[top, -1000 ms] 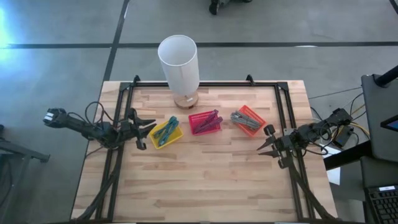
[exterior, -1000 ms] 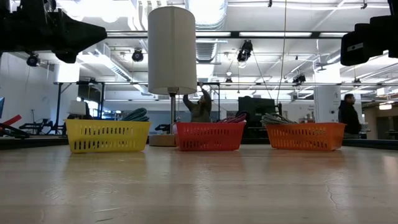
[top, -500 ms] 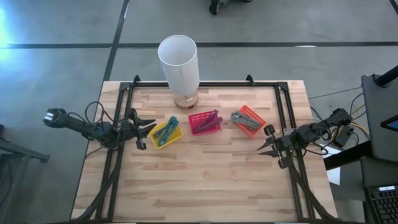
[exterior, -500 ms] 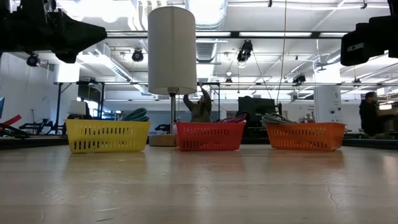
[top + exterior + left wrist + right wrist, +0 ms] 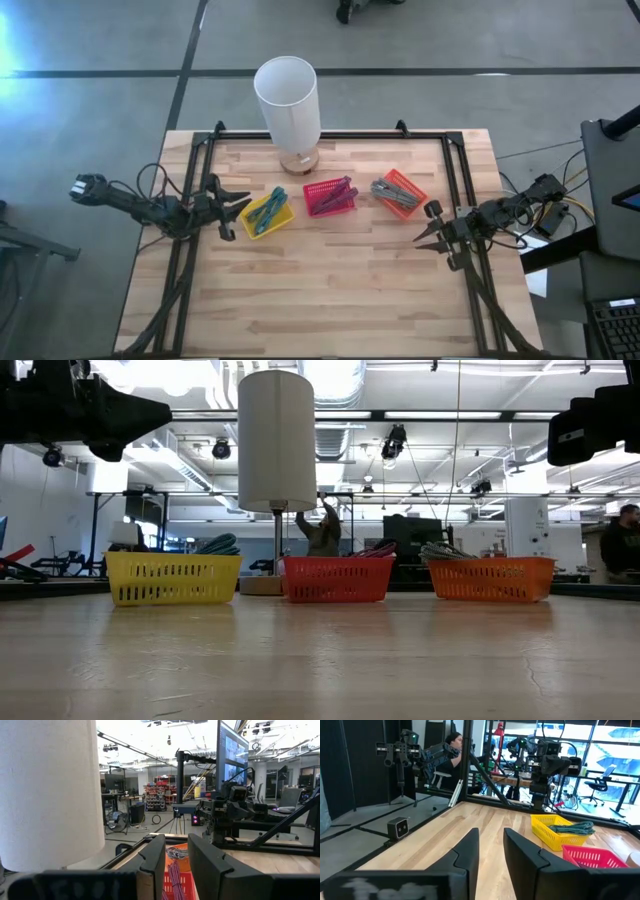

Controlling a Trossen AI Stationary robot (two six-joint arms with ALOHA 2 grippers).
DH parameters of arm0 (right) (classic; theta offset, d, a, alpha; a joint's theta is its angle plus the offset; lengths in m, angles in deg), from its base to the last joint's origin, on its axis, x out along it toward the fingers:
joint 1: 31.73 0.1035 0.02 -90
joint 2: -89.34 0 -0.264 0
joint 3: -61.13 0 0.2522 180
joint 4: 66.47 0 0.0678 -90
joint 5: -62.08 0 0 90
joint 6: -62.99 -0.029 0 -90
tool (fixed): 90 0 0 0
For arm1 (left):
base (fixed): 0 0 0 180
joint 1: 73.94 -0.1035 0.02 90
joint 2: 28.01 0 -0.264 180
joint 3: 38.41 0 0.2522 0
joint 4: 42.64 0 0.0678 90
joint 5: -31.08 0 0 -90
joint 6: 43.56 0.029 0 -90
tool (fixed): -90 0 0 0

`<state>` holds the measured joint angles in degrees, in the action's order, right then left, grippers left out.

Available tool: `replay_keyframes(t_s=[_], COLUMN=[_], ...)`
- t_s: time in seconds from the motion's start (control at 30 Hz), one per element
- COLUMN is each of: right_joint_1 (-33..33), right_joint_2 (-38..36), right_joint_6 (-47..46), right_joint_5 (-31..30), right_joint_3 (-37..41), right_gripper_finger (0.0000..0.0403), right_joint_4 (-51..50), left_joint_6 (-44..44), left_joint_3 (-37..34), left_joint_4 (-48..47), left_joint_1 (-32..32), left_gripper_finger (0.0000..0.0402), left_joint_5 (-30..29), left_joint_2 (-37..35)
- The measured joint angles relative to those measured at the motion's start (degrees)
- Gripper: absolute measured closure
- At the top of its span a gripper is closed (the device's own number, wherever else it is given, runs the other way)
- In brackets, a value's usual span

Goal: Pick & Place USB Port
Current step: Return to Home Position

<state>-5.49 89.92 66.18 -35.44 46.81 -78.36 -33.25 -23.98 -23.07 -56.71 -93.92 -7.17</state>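
Three small baskets stand in a row across the table's far half: a yellow basket [image 5: 267,213] with teal cables, a red basket [image 5: 331,196] with pink and purple cables, and an orange basket [image 5: 399,192] with grey cables. My left gripper [image 5: 240,212] hovers just left of the yellow basket, empty, its fingers a narrow gap apart [image 5: 176,865]. My right gripper [image 5: 421,228] hovers at the right, nearer than the orange basket, also empty with a narrow gap [image 5: 491,855]. I cannot make out a separate USB port.
A tall white cylinder [image 5: 288,98] stands on a wooden base [image 5: 299,160] at the far edge, behind the yellow and red baskets. A black frame [image 5: 330,135] runs round the table. The near half of the wooden top [image 5: 320,290] is bare. People show in the room beyond.
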Motion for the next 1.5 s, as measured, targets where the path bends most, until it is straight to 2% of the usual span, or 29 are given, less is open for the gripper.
replay_keyframes(t_s=[0.57, 1.2, 1.5], right_joint_1=[0.0, 0.0, 0.0], right_joint_2=[0.0, 0.0, 0.0], right_joint_6=[0.0, 0.2, 0.1], right_joint_5=[0.0, 0.0, 0.0], right_joint_3=[0.0, 0.0, 0.0], right_gripper_finger=[0.0335, 0.0312, 0.0323], right_joint_4=[0.0, 0.0, 0.0], left_joint_6=[0.0, 0.0, 0.0], left_joint_3=[0.0, 0.0, 0.0], left_joint_4=[0.0, 0.0, 0.0], left_joint_1=[0.0, 0.0, 0.0], left_gripper_finger=[0.0312, 0.0312, 0.0312], left_joint_5=[0.0, 0.0, 0.0], left_joint_2=[0.0, 0.0, 0.0])
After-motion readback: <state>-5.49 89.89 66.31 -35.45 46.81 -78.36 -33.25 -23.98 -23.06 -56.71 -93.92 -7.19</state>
